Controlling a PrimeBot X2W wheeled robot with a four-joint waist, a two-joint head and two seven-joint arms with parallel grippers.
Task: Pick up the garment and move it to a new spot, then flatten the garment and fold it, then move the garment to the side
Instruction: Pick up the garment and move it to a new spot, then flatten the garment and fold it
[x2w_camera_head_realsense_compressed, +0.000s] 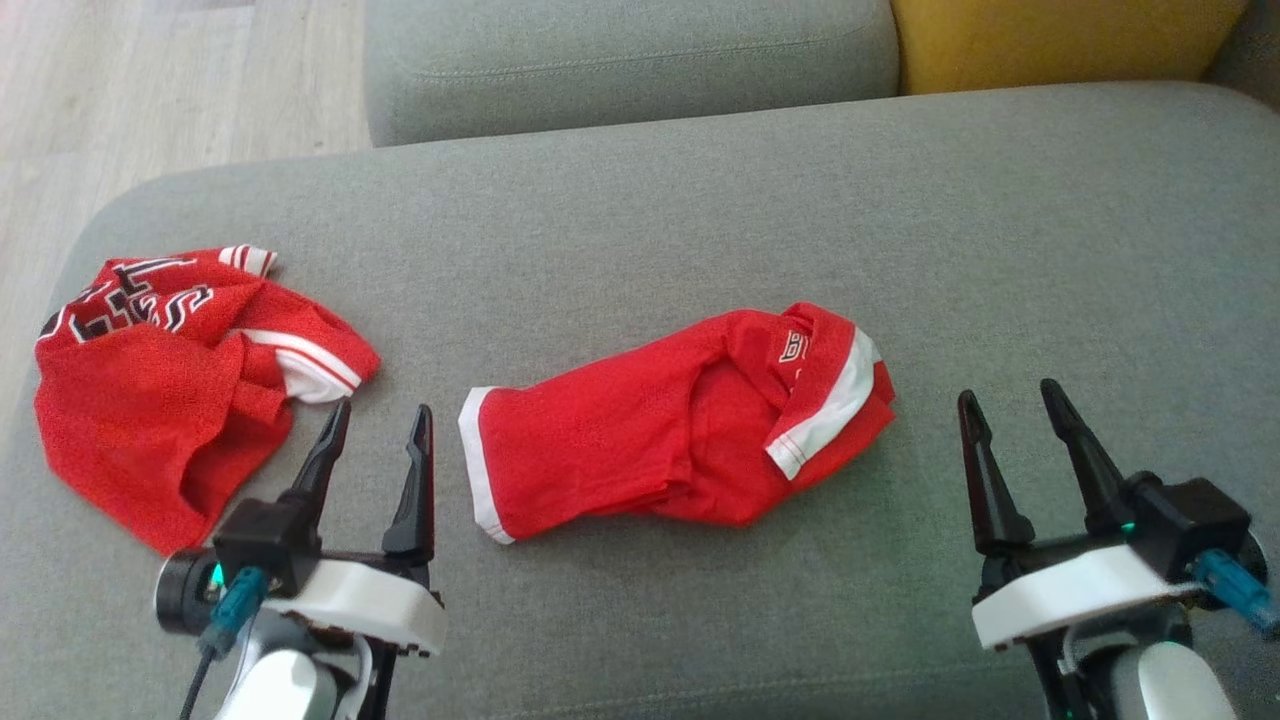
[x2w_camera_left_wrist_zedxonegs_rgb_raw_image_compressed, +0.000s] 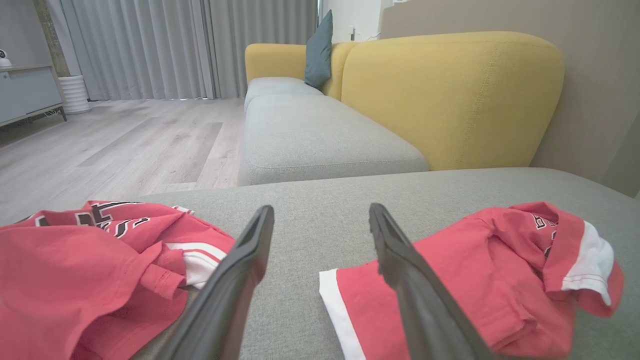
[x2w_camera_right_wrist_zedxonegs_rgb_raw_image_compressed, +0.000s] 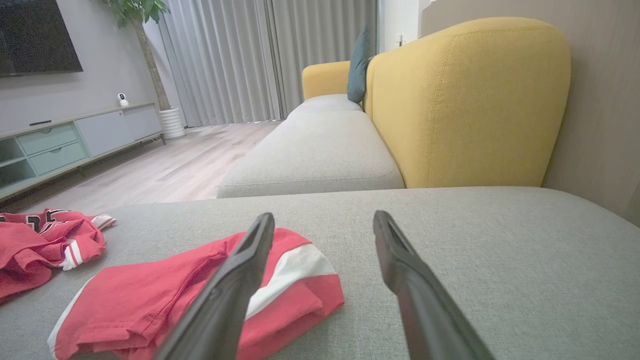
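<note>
A red garment (x2w_camera_head_realsense_compressed: 600, 450) with white trim lies crumpled and partly folded over itself in the middle of the grey sofa seat (x2w_camera_head_realsense_compressed: 700, 220). It also appears in the left wrist view (x2w_camera_left_wrist_zedxonegs_rgb_raw_image_compressed: 475, 265) and the right wrist view (x2w_camera_right_wrist_zedxonegs_rgb_raw_image_compressed: 150, 295). My left gripper (x2w_camera_head_realsense_compressed: 384, 407) hovers just left of its white-edged end, open and empty (x2w_camera_left_wrist_zedxonegs_rgb_raw_image_compressed: 321, 207). My right gripper (x2w_camera_head_realsense_compressed: 1006, 390) is open too, a short way right of the garment's other end, with nothing between its fingers (x2w_camera_right_wrist_zedxonegs_rgb_raw_image_compressed: 324, 214). A second red garment (x2w_camera_head_realsense_compressed: 150, 400) with black and white lettering is bunched at the seat's left end.
The seat's left edge drops to a wooden floor (x2w_camera_head_realsense_compressed: 100, 100). Another grey seat cushion (x2w_camera_head_realsense_compressed: 620, 60) lies beyond, with a yellow backrest (x2w_camera_head_realsense_compressed: 1050, 40) at the far right. Bare grey seat stretches behind and to the right of the middle garment.
</note>
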